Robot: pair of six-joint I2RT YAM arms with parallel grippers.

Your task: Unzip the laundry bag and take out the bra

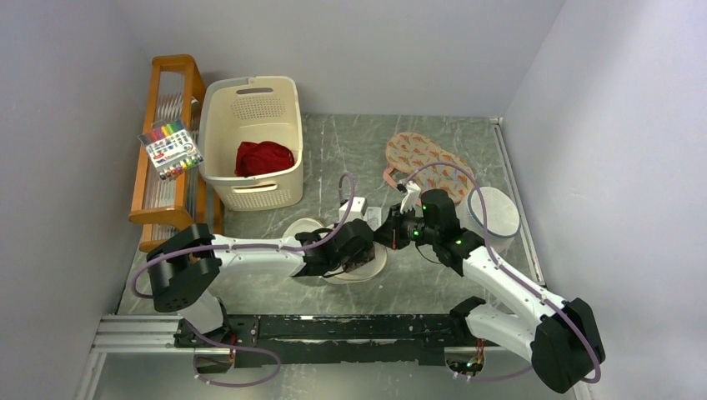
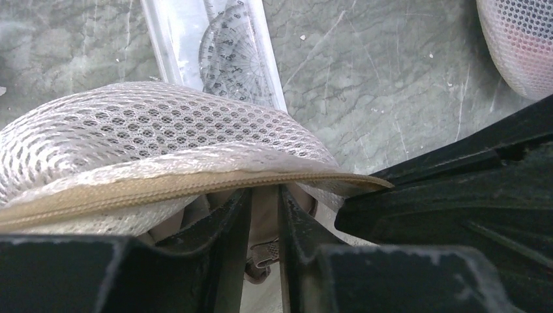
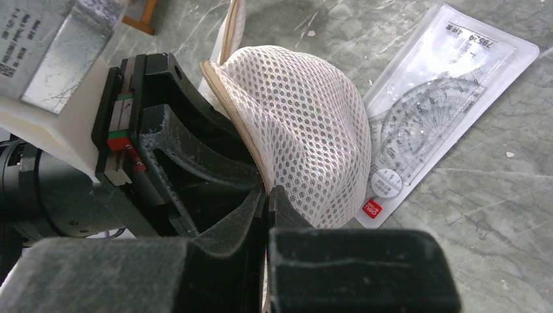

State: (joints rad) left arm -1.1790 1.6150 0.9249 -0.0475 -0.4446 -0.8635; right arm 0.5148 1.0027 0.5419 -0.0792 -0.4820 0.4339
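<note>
The right gripper [image 3: 267,195] is pinching the laundry bag [image 3: 306,124] by its zip rim, mid-table. The left gripper [image 2: 264,212] is sitting under that rim, jaws slightly parted around beige cloth; held or not, I cannot tell. Light, floppy mesh, so the stiffer rim is looking the best hold. A protractor pack [image 3: 430,111] is lying just beside.

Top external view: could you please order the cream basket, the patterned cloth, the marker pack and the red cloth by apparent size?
1. cream basket
2. patterned cloth
3. marker pack and red cloth look about alike, so I leave them unranked.
</note>
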